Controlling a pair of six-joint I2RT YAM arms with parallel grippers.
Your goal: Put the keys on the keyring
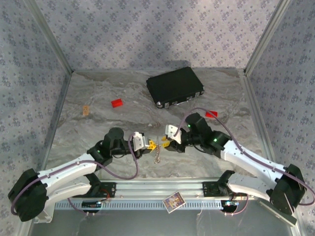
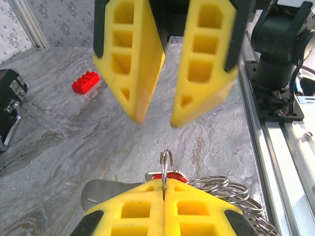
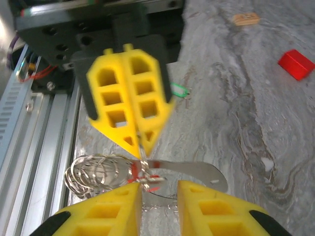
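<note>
My left gripper (image 1: 151, 146) (image 2: 164, 187) is shut on a small split ring (image 2: 166, 161) of the keyring (image 2: 231, 191), a bunch of shiny wire loops hanging above the table with a chain (image 1: 157, 156) trailing toward me. The red key's tag (image 2: 170, 175) (image 3: 147, 175) sits right against that ring, with a flat silver blade (image 3: 202, 173) beside it. My right gripper (image 1: 166, 144) (image 3: 160, 191) faces the left one tip to tip and stands open, its fingers either side of the red tag. The green key (image 3: 178, 90) lies on the table behind the left gripper (image 3: 142, 146).
A black case (image 1: 175, 86) lies at the back centre. Red blocks (image 1: 117, 103) (image 1: 211, 114) rest on the marble, and a small tan piece (image 1: 86, 110) lies at the left. The aluminium rail (image 1: 157, 189) runs along the near edge.
</note>
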